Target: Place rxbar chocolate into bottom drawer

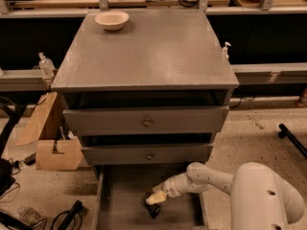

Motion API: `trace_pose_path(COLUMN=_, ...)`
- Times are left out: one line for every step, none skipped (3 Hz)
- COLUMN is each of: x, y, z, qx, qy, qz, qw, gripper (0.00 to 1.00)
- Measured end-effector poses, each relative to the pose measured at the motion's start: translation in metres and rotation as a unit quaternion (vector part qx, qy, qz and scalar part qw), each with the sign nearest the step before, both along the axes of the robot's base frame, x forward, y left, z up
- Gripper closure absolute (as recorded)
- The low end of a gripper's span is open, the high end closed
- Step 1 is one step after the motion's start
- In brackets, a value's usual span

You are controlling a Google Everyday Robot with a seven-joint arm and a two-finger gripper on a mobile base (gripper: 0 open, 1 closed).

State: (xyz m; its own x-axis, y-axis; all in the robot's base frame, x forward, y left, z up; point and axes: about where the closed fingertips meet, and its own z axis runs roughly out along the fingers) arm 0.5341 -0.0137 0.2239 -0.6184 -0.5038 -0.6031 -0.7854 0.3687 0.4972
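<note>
Grey cabinet top (158,51) had bowl (112,19) at back-left corner. Gripper (154,201) sat low in open drawer (122,195), bar (153,211) at its tip; whether clamped or loose, can't tell. Placing step; next prob. release, withdraw.

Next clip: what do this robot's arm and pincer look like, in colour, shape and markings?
The arm is smooth, off-white and tubular, built of rounded segments with a bulbous joint. It grows from a broad white rounded shell that bears a few small dark dots. No cables or lettering show. The pincer, over the open grey metal bottom drawer, is pale cream where it shows.
</note>
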Motion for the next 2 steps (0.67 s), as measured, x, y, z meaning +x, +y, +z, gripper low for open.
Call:
trace_pose_path(x=-0.0014, y=0.0019, z=-0.0009, qx=0.001, qy=0.001, qz=0.001, qw=1.0000, gripper=0.00)
trace_pose_path(x=-0.0014, y=0.0019, z=-0.0009, qx=0.001, qy=0.001, qz=0.001, qw=1.0000, gripper=0.00)
